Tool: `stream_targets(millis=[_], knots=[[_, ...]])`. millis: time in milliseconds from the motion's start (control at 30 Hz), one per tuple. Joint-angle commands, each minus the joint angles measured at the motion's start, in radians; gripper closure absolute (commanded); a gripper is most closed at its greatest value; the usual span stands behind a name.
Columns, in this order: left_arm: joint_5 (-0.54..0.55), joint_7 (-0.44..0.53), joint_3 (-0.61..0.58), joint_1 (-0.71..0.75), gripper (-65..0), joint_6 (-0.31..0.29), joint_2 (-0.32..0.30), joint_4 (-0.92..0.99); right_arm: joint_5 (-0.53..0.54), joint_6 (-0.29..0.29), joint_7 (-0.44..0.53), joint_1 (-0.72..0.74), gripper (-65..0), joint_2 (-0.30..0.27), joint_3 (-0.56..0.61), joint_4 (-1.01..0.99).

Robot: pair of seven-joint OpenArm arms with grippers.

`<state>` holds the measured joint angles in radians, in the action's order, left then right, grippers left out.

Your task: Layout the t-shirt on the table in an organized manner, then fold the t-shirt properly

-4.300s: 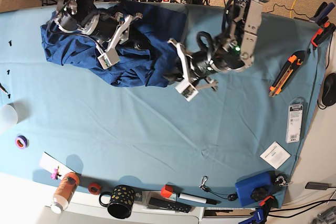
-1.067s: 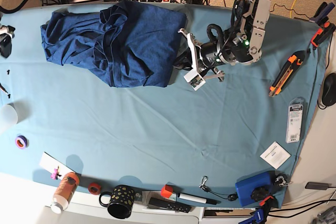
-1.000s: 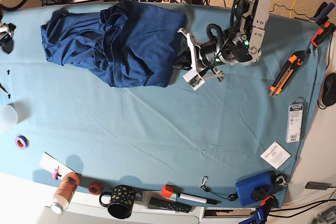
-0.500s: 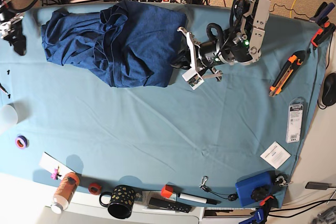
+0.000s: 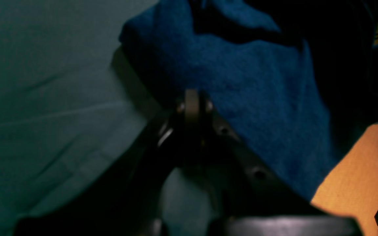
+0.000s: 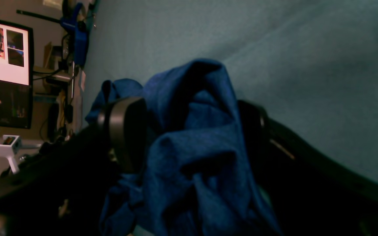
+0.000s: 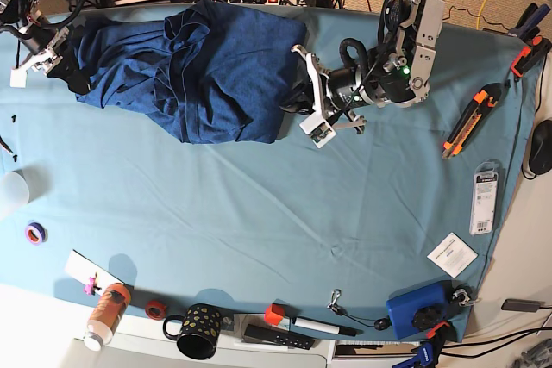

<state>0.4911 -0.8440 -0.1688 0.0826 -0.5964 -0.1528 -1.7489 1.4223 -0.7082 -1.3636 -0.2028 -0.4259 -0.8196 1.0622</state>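
I was in the laying-out step, with no fold begun. Nearest the front edge of the desk (image 7: pixel 259 239) lay a mug, a bottle and other items; the t-shirt (image 7: pixel 207 71) sat bunched toward the far edge, a rumpled navy heap left of centre in the base view. My left end effector (image 7: pixel 302 101) was at the heap's right-hand edge, its fingers pressed together; my left wrist view showed the closed tip right against the fabric's border, but I could not tell for certain that cloth was pinched between them. Farther off, at the far left corner, my right end effector (image 7: pixel 59 62) stood with its fingers spread wide, and the right wrist view showed a fold of the shirt lying between them, not yet clamped. I judged that the next move called for closing the right fingers on that fold, then drawing the two sides apart so the garment spread flat. The risk was grabbing several layers at once.
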Motion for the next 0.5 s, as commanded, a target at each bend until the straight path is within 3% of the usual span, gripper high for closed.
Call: stream_targets(millis=[0,133,300,467], knots=[[0.019,0.022,0.001,-0.014,0.0,-0.007,0.003,-0.015,-0.031,0.010,-0.033,-0.003,-41.3,0.002,0.007,0.003],[0.018,0.022,0.001,-0.014,0.0,-0.007,0.003,-0.015,0.030,0.010,-0.033,-0.002,-38.9,0.002,0.007,0.003],[0.019,0.022,0.001,-0.013,0.0,-0.006,0.003,-0.015,0.061,0.010,-0.033,0.003,-12.0,0.002,0.007,0.005],[0.018,0.010,0.001,-0.013,0.0,-0.006,0.003,-0.015,0.061,0.010,-0.033,0.006,-4.6,0.002,0.007,0.021]])
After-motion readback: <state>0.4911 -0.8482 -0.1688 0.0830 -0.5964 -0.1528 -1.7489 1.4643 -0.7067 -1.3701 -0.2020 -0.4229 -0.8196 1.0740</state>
